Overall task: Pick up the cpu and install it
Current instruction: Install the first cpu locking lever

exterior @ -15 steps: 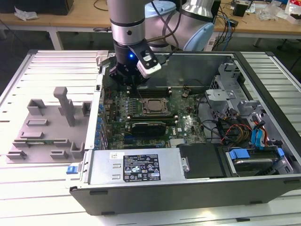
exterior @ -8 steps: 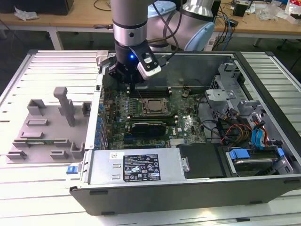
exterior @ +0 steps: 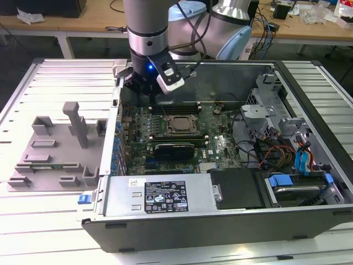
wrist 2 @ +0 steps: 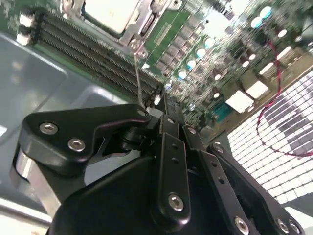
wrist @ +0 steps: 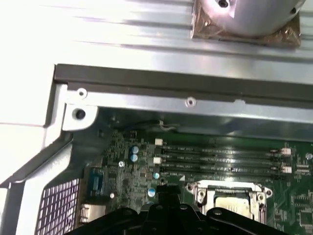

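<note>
The cpu (exterior: 179,126) lies flat inside the socket frame in the middle of the motherboard (exterior: 218,141), its pale metal top showing. Both wrist views catch it too, as a bright square cpu (wrist 2: 108,11) at the picture's edge and cpu (wrist: 234,205) inside the metal frame. My gripper (exterior: 151,104) hangs just off the socket toward the exterior view's left, low over the board near the memory slots (wrist: 220,157). Its black fingers (wrist 2: 168,122) converge to a narrow tip, shut, with nothing between them. The gripper (wrist: 168,191) tip points at the board beside the socket's corner.
The open computer case has tall walls (exterior: 309,83) all round. A dark expansion card (exterior: 174,149) lies just in front of the socket. The power supply (exterior: 160,194), drive bays and cables (exterior: 292,165) fill the front and right. A grey fixture (exterior: 55,149) sits outside, left.
</note>
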Controlling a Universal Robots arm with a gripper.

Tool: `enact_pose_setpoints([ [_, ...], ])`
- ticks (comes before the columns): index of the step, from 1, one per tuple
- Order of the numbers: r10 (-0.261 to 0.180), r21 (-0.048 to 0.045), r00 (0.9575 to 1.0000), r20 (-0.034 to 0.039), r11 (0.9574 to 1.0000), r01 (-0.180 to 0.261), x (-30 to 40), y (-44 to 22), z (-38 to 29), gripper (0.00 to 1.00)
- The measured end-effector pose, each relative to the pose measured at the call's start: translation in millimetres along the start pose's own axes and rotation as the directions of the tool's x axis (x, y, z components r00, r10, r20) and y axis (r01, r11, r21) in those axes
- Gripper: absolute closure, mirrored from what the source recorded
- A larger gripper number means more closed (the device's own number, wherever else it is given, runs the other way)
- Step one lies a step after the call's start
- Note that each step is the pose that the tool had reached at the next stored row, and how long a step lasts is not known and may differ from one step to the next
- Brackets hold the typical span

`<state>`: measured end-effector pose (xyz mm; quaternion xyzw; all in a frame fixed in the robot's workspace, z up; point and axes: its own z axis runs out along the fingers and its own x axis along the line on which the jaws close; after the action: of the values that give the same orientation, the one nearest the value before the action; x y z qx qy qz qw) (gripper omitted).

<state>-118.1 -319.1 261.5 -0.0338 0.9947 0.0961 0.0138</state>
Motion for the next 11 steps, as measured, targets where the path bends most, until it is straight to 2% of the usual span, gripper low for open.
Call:
enact_pose_setpoints([
  [4,0.0,-0.0062,1.0,0.0004,1.0,0.0,0.1,-0.5,2.6,0.89],
  [5,0.0,-0.0171,1.0,0.0013,0.9999,0.0,0.0,-0.6,3.0,0.89],
  [6,0.0,-0.0242,1.0,0.0019,0.9997,0.0,0.0,-0.6,3.2,0.89],
  [11,0.001,-0.0292,1.0,0.0023,0.9996,0.0,-6.0,-1.2,4.1,0.89],
])
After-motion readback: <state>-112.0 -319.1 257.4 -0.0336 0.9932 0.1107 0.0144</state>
